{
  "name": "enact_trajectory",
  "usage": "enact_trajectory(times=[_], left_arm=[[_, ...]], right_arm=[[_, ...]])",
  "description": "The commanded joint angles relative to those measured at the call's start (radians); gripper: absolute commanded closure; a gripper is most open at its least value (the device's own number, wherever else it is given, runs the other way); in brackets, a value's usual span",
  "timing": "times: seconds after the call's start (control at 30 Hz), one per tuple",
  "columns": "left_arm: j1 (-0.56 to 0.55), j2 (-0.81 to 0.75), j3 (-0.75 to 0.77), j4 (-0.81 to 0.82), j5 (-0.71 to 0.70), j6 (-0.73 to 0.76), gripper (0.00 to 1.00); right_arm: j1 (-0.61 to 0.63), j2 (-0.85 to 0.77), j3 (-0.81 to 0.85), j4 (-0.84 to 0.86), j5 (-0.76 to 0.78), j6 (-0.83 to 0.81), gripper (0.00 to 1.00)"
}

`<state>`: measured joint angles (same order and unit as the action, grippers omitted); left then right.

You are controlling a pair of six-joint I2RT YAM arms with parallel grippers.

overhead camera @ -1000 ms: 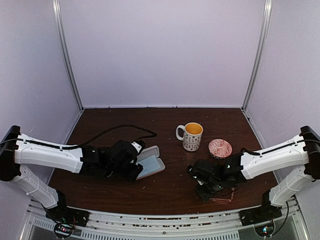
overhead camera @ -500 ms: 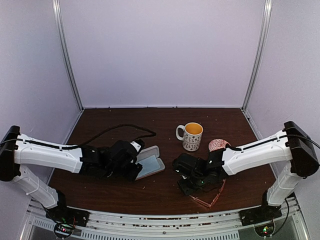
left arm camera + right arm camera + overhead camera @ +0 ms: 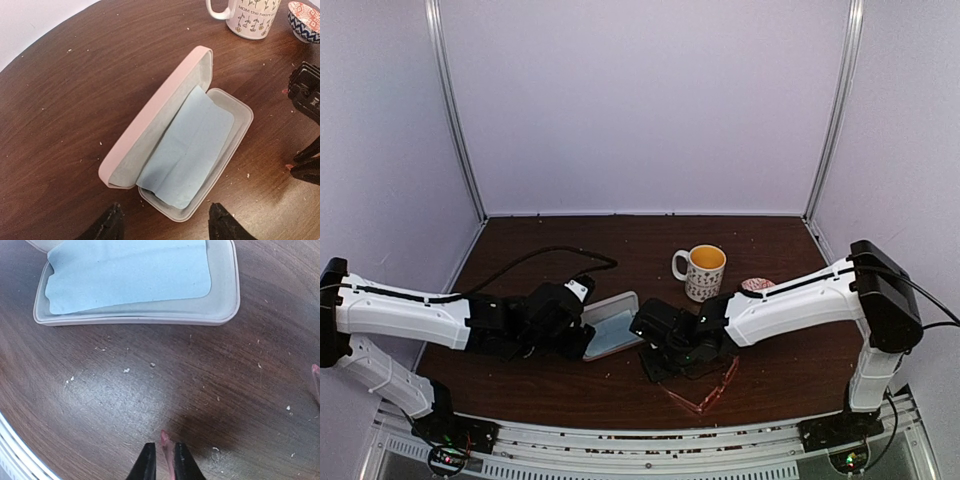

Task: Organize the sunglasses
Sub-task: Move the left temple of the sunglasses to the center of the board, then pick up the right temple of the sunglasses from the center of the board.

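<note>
My right claw (image 3: 164,449) is opening around one temple of the thin reddish-pink wire-frame sunglasses (image 3: 163,435). My left claw (image 3: 167,221) stands open, holding nothing.

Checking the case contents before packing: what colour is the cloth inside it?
Light blue; the cloth shows best in the left wrist view.

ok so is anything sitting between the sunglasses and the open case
Nothing visible blocks the way: only bare, crumb-specked table lies between the sunglasses, with a temple loose in the right end effector, and the open pink case. The light blue cloth lies in the case's tray, and the left end effector stands open at its end.
</note>
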<state>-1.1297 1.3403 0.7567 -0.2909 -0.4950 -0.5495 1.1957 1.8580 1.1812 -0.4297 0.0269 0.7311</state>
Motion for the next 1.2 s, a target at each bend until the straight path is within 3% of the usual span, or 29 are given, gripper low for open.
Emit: enact_trajectory(times=[0.0, 0.17, 0.43, 0.73, 1.17], left_arm=[[-0.007, -0.018, -0.011, 0.015, -0.027, -0.007, 0.38], [-0.007, -0.018, 0.002, 0.001, -0.036, 0.000, 0.30], [-0.005, -0.011, 0.015, -0.001, -0.027, -0.004, 0.23], [-0.005, -0.011, 0.015, 0.010, -0.013, 0.001, 0.20], [-0.005, 0.012, 0.015, -0.001, -0.007, -0.011, 0.20]], right_arm=[[0.008, 0.016, 0.031, 0.006, -0.004, 0.002, 0.83], [0.008, 0.022, 0.038, -0.008, -0.007, -0.026, 0.72], [-0.009, -0.121, 0.013, -0.100, 0.120, -0.110, 0.47], [-0.153, -0.209, -0.079, -0.179, 0.125, -0.225, 0.45], [-0.247, -0.102, -0.031, -0.283, 0.066, -0.423, 0.47]])
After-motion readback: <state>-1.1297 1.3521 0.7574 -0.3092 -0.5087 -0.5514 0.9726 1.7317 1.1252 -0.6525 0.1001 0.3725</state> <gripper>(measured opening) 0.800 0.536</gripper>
